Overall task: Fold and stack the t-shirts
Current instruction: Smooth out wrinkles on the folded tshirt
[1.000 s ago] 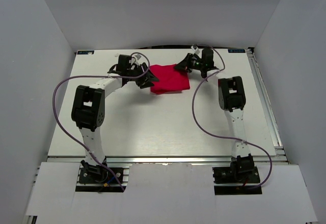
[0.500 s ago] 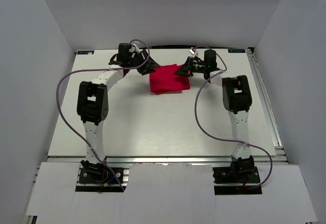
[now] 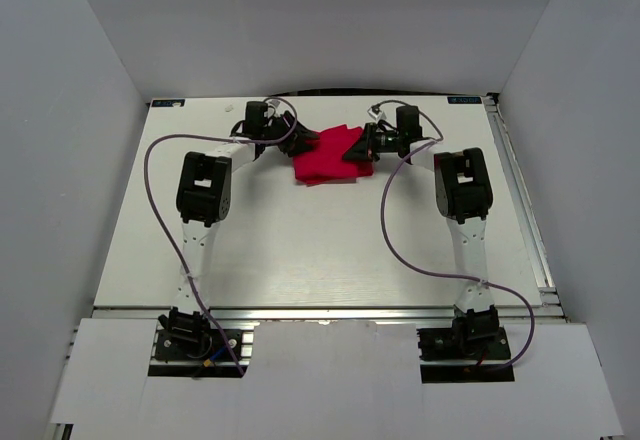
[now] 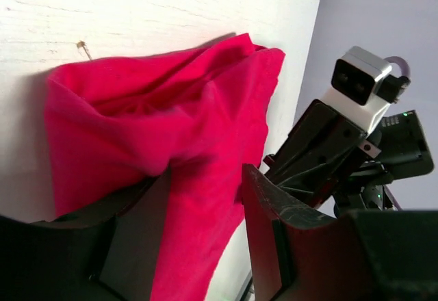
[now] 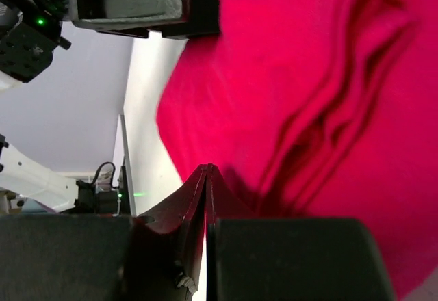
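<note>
The red t-shirt point(image 3: 335, 165) lies folded into a small bundle at the far middle of the white table point(image 3: 300, 250). My left gripper point(image 3: 308, 141) is at its left far edge. In the left wrist view point(image 4: 205, 178) its jaws stand apart with red cloth point(image 4: 157, 109) between them. My right gripper point(image 3: 352, 148) is over the middle of the shirt's right side. In the right wrist view point(image 5: 207, 169) its jaws are pressed together at the cloth's point(image 5: 287, 75) edge, which looks pinched and a little raised. The white neck label is hidden.
Both arms reach far across the table and almost meet over the shirt. The right wrist and its camera point(image 4: 363, 82) show close beyond the cloth in the left wrist view. The left gripper body point(image 5: 130, 0) shows in the right wrist view. Purple cables point(image 3: 385, 220) loop over the table.
The left gripper has come down onto the shirt's far edge. The left arm swung right from the shirt's left side. The shirt's far edge now looks bunched and lifted.
</note>
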Tool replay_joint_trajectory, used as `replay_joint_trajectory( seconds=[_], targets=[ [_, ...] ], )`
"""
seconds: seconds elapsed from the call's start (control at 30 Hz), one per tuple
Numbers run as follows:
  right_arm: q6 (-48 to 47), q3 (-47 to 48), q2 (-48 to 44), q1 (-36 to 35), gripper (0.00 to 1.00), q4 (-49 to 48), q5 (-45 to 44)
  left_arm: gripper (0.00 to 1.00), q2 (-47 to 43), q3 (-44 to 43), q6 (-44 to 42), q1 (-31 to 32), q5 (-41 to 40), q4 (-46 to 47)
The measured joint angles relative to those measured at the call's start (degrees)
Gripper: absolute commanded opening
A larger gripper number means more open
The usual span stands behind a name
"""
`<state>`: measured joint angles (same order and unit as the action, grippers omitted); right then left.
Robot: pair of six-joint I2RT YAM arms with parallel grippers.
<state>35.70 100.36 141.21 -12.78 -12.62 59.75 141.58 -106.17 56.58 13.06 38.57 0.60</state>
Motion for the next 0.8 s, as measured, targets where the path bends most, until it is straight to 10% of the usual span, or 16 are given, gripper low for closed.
replay_joint_trajectory(
  seconds=[0.8],
  targets=[
    [-0.48, 2.08, 0.61, 1.97, 0.07, -0.33, 5.11, 0.62, -3.69, 2.82, 1.51, -1.22, 2.34, 4.94]
  ],
)
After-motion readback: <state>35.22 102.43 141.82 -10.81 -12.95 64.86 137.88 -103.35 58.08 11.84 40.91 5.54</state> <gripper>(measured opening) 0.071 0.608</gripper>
